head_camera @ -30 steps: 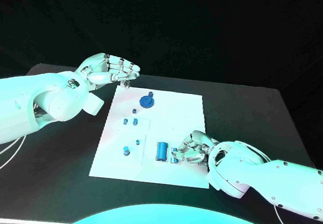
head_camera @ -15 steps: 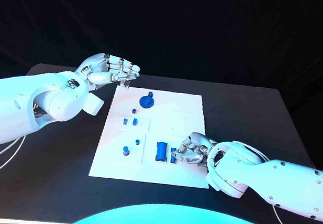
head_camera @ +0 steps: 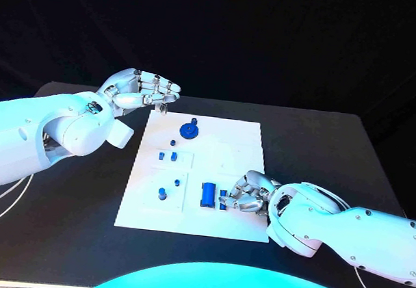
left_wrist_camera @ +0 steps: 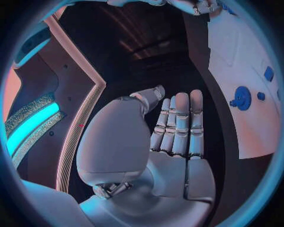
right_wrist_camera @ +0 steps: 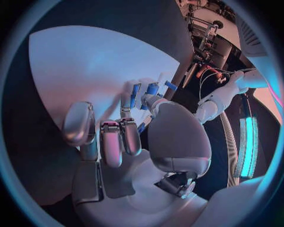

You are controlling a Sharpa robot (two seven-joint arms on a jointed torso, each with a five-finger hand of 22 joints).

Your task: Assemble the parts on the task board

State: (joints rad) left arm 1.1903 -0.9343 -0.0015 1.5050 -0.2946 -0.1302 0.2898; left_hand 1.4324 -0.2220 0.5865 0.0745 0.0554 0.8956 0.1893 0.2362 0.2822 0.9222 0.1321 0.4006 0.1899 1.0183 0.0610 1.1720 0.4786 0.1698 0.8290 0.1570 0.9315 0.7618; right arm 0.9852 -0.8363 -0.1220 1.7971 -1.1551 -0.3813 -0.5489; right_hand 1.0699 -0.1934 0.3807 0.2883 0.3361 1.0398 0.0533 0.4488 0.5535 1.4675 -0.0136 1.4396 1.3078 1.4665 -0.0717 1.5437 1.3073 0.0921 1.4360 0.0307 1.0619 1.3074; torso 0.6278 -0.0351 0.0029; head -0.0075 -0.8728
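The white task board (head_camera: 229,156) lies in the middle of the black table. A round blue part (head_camera: 189,129) stands near its far edge, with several small blue parts (head_camera: 168,157) down its left side. A blue cylinder (head_camera: 207,194) lies near the front. My right hand (head_camera: 250,193) hovers over the board just right of the cylinder and pinches a small blue part (head_camera: 224,200) at its fingertips; the right wrist view shows that part (right_wrist_camera: 153,89) between the fingertips. My left hand (head_camera: 140,91) hovers off the board's far left corner, fingers curled in on nothing (left_wrist_camera: 177,127).
The black table (head_camera: 317,147) stretches bare to the right of the board. My left forearm (head_camera: 40,135) lies over the table's left side. The left wrist view shows the board (left_wrist_camera: 248,61) and the round blue part (left_wrist_camera: 243,98) beyond the left hand.
My right hand has stayed almost in place beside the blue cylinder with the small part at its fingertips. The left hand has stayed still.
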